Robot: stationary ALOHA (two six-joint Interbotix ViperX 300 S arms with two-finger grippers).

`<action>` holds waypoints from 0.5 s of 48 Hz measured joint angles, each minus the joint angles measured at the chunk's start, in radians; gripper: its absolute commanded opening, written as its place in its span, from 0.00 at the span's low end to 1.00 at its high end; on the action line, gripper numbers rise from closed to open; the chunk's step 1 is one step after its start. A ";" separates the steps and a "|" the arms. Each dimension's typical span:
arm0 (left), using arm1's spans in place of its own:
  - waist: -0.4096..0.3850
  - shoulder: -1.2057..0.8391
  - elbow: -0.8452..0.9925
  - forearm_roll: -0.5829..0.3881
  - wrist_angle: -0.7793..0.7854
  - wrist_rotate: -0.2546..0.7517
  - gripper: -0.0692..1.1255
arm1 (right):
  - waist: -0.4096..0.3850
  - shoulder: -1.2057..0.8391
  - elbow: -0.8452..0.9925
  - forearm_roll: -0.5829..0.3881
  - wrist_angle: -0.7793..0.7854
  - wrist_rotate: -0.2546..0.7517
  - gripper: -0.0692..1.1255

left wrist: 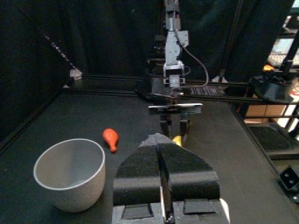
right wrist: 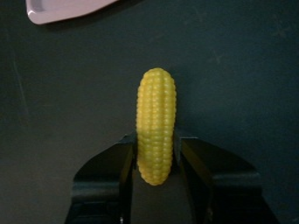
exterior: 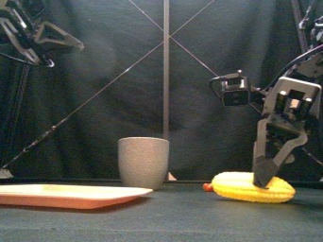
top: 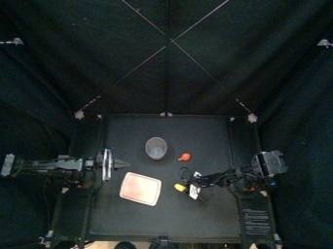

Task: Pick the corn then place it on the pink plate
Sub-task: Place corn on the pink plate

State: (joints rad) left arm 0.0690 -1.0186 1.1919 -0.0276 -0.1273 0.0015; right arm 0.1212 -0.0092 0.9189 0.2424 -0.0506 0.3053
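Beside the pink plate [top: 135,190], the right claw [exterior: 265,177] angles down, clamped on the lying corn [exterior: 239,187].

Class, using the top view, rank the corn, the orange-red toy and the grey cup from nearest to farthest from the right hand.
1. corn: held in the right hand, right of the table's middle.
2. orange-red toy: farther back, on the table.
3. grey cup: at the back, left of the toy.

Black arm [top: 235,177], grey-jawed end effector [exterior: 267,178]
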 measured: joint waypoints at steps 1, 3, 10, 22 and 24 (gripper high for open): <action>-0.002 0.000 0.000 0.000 0.000 0.000 0.04 | 0.000 0.003 -0.003 -0.002 0.000 0.000 0.52; 0.000 0.000 0.000 0.000 0.002 0.000 0.04 | -0.002 0.009 -0.009 -0.003 0.000 0.002 0.52; -0.002 0.000 0.000 0.000 0.002 0.000 0.04 | -0.005 0.011 -0.058 -0.025 0.000 0.000 0.52; 0.000 -0.002 0.000 0.000 0.002 0.000 0.04 | -0.006 0.020 -0.267 -0.132 0.002 0.002 0.52; -0.002 0.000 0.000 0.000 0.002 0.000 0.04 | -0.008 0.034 -0.298 -0.143 0.000 0.002 0.52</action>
State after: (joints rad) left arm 0.0675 -1.0186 1.1919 -0.0276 -0.1258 0.0015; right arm 0.1135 0.0245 0.6213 0.0997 -0.0506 0.3068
